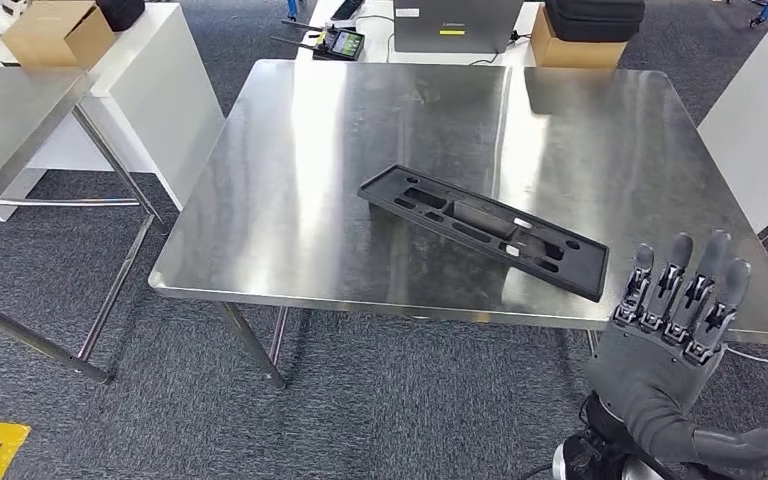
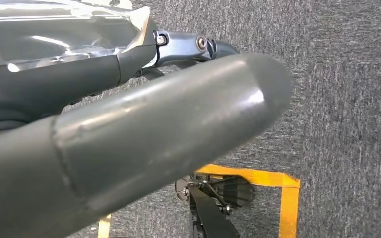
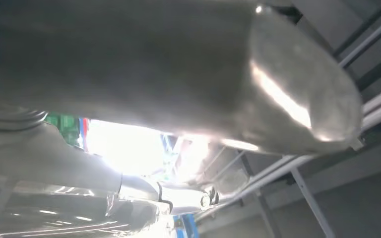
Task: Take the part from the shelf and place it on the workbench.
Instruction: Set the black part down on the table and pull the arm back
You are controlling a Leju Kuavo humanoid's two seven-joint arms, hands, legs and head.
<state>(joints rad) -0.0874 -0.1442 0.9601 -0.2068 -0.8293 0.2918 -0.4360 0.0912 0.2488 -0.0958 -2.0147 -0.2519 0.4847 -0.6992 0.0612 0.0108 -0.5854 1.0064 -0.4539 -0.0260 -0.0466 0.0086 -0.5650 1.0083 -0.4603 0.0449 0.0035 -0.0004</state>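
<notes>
Lying flat on the steel surface, near its front edge, the black part rests diagonally. My right hand hovers just beside it, fingers spread, empty. Left wrist view: my left hand hangs over carpet; grip state indeterminate.

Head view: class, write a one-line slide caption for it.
Black plastic part lies flat on the steel workbench; the right hand hovers open beside it.
</notes>
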